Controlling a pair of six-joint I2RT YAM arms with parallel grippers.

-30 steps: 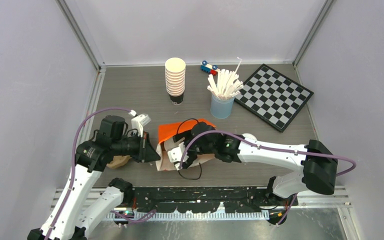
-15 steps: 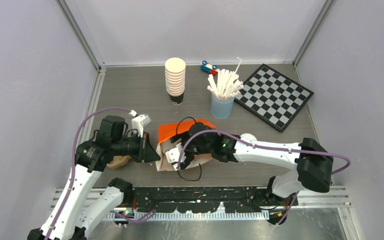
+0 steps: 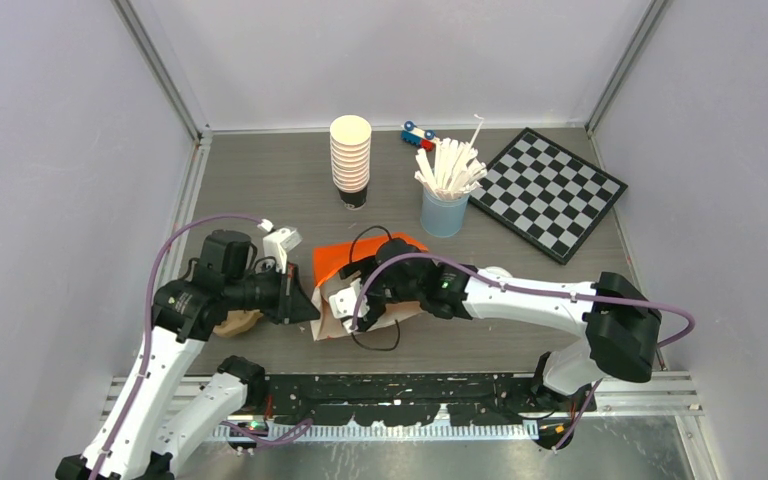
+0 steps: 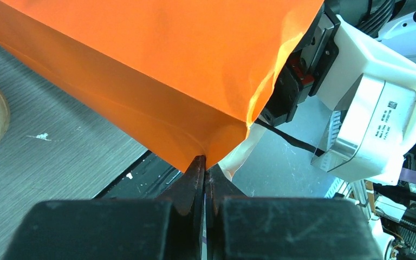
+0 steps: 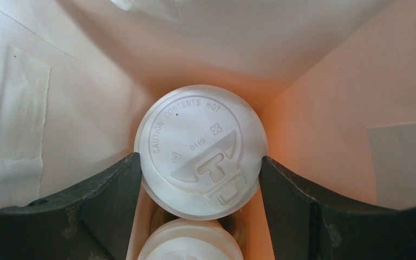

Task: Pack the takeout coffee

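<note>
Inside the orange bag (image 5: 325,108), my right wrist camera looks down on a cup (image 5: 199,143). It has a round white plastic sip lid embossed "CAUTION CONTENTS HOT", with a raised T-shaped tab. My right end effector (image 5: 200,168) stands wide, its dark fingers (image 5: 108,189) against both sides of the lid, gripping the cup. A second cup (image 5: 189,244) with the same white lid shows just below it at the frame's edge; I can't tell whether they touch. From above, the bag lies on the desk (image 3: 260,190) between my arms. My left end effector (image 4: 205,168) is fully closed, pinching a corner of the bag's paper.
</note>
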